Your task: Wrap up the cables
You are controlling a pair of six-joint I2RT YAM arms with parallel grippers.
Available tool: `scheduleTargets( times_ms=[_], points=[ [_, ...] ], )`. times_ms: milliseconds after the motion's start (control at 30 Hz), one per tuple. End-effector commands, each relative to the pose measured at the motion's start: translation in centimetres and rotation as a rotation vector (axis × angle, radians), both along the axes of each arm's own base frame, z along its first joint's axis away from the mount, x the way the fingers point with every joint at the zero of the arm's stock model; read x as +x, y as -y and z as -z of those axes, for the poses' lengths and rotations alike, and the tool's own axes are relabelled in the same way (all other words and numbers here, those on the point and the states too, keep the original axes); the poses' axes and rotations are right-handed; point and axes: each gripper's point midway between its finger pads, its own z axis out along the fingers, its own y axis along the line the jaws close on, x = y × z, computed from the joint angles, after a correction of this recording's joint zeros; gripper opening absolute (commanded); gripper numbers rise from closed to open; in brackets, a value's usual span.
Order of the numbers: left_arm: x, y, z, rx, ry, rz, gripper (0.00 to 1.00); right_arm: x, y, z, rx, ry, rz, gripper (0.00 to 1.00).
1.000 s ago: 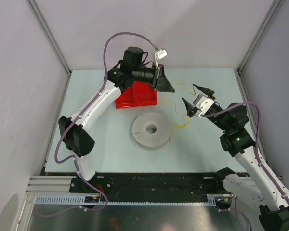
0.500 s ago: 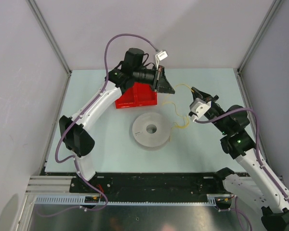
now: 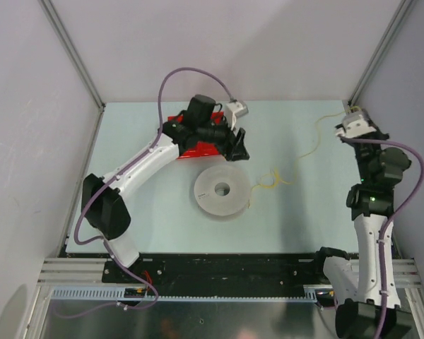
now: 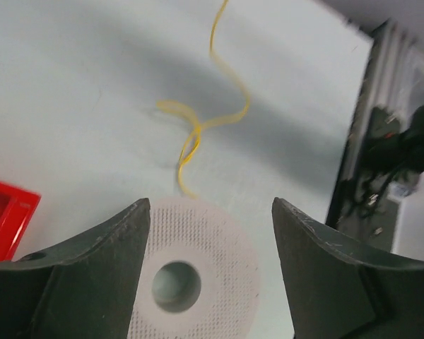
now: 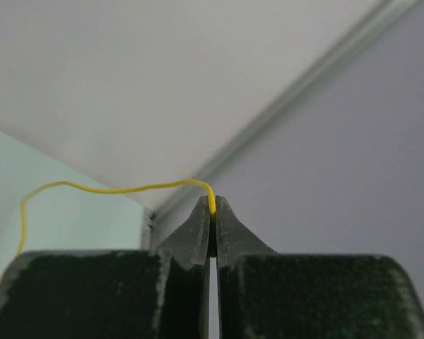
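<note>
The thin yellow cable [image 3: 305, 150] runs from the white spool [image 3: 220, 191] through a kinked loop, then up and right to the far right corner. There my right gripper [image 3: 349, 113] is shut on the cable's end. The right wrist view shows the cable [image 5: 113, 188] pinched at my right gripper's [image 5: 213, 206] tips. My left gripper [image 3: 237, 150] hangs open just behind the spool with nothing between its fingers. In the left wrist view my left gripper [image 4: 210, 212] frames the spool [image 4: 198, 275], and the cable [image 4: 198, 131] lies beyond it.
A red bin [image 3: 191, 150] sits under the left arm at the back; its corner [image 4: 3, 215] shows in the left wrist view. Frame posts and the enclosure walls stand close by the right gripper. Purple arm cords [image 3: 177, 74] loop above the left arm.
The right gripper has shut on the cable and drawn it out to the far right corner. The left gripper has opened and swung down toward the spool.
</note>
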Motion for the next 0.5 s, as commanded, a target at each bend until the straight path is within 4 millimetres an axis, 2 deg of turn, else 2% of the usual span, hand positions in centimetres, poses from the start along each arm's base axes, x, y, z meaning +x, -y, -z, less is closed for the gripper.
scheduleTargets(
  times_ms=[0,100,233,333,467],
  points=[
    [-1.7,-0.2,1.3,0.135,0.242,0.012,0.75,-1.8,4.6,-3.9,0.049,0.102,0.116,0.0],
    [-2.9,1.3,4.1,0.228,0.252,-0.009,0.77,-2.3,7.1,-3.1,0.072,0.075,0.195,0.0],
    [-4.2,3.8,6.5,0.269,0.213,-0.004,0.78,-3.4,9.1,-3.4,0.071,0.087,0.278,0.0],
    [-4.6,5.8,8.1,0.295,0.19,-0.003,0.78,-4.0,9.9,-3.5,0.067,0.091,0.307,0.0],
    [-5.3,8.0,10.3,0.322,0.137,-0.022,0.76,-4.3,9.9,-3.0,0.074,0.069,0.3,0.0]
  ],
)
